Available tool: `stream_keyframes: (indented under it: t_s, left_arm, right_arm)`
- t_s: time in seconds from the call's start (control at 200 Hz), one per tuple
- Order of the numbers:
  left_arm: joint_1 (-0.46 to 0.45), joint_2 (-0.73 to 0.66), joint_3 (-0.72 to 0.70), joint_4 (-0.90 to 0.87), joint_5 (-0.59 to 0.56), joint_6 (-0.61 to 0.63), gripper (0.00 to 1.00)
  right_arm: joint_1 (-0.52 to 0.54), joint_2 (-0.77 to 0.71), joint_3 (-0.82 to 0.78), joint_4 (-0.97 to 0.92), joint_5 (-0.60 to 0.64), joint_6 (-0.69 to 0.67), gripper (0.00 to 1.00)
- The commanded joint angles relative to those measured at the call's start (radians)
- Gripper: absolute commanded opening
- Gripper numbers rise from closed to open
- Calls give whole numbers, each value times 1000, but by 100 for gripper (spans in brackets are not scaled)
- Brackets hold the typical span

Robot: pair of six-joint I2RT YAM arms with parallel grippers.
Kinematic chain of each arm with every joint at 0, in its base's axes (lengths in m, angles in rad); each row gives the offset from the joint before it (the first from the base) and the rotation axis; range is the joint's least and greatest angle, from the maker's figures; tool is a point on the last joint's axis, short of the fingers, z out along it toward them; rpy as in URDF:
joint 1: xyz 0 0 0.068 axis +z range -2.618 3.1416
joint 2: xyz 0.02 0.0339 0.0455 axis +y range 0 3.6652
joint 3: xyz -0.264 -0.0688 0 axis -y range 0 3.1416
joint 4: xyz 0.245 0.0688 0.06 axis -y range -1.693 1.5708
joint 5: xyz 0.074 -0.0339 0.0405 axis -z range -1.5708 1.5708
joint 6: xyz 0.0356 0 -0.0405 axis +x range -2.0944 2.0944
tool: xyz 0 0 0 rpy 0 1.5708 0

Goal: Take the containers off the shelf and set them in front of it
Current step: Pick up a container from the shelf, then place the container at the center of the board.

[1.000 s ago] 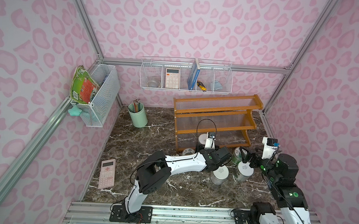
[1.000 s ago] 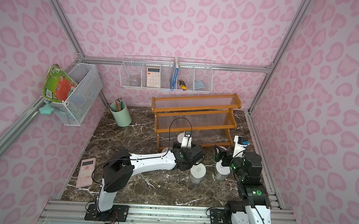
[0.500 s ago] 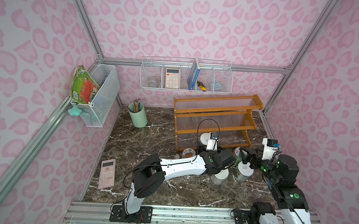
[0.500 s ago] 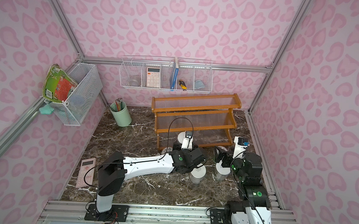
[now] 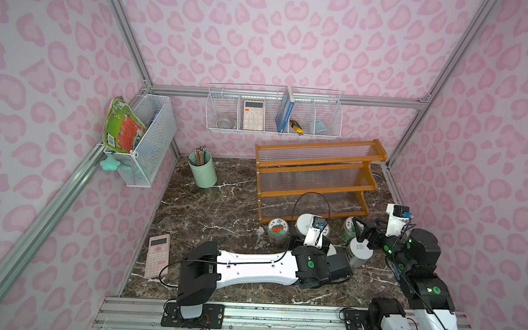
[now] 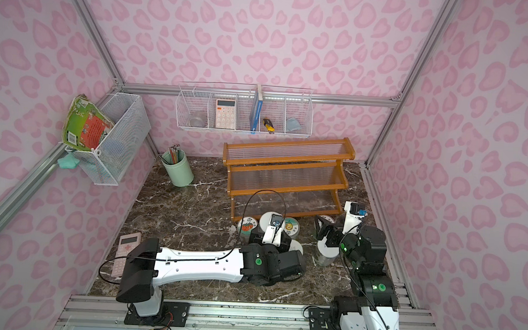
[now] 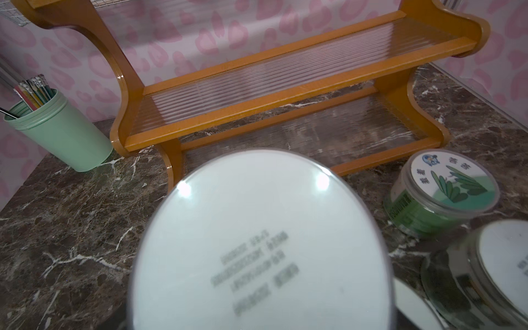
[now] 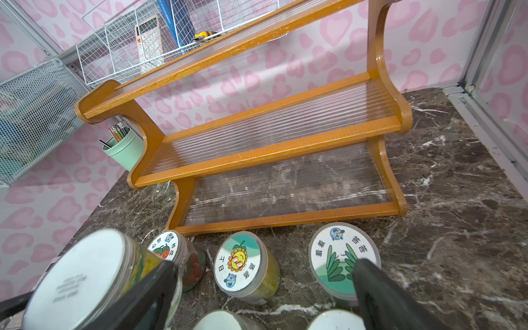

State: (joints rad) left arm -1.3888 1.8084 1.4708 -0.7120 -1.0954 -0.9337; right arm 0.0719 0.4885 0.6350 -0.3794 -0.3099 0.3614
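Shelf (image 5: 314, 190) stands at the far right of the table (image 5: 222, 219); I see all three tiers bare in both top views. All six jars are on the near side of it.

Far row, just in front of the lowest rail, left to right:
- strawberry jar (image 5: 278, 229)
- sunflower jar (image 6: 290, 227)
- leaf-sticker jar (image 7: 451, 183)

Nearer row: a second white-lidded jar (image 6: 296, 245) half under my left arm, and a third white-lidded jar (image 5: 359, 250) to the right of it.

Left gripper (image 5: 307, 228): reaches in from the near left, clenched on the first white-lidded jar. That lid fills the left wrist view and hides the fingers. The jar hangs clear of the table.

Right gripper (image 5: 367, 230): fingers (image 8: 380, 294) spread wide, grasping nothing, poised over the third white-lidded jar. One fingertip crosses the leaf-sticker lid in the right wrist view
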Motion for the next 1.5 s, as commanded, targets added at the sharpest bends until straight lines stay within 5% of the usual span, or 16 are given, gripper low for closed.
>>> stream_keyframes:
  t_s: [0.0, 0.22, 0.445, 1.495]
  left_arm:
    - [-43, -29, -10, -164, -67, -147, 79]
    - [-106, -73, -144, -253, -83, -340, 80]
    - [-142, -105, -269, -197, -96, -405, 82]
    - [-131, -250, -550, 264, 127, -55, 82]
  right_arm:
    - [2, -3, 3, 23, -17, 14, 99]
    - [9, -9, -5, 28, -32, 27, 99]
    - [16, -3, -7, 46, -29, 29, 99]
    - [42, -31, 4, 42, -19, 29, 99]
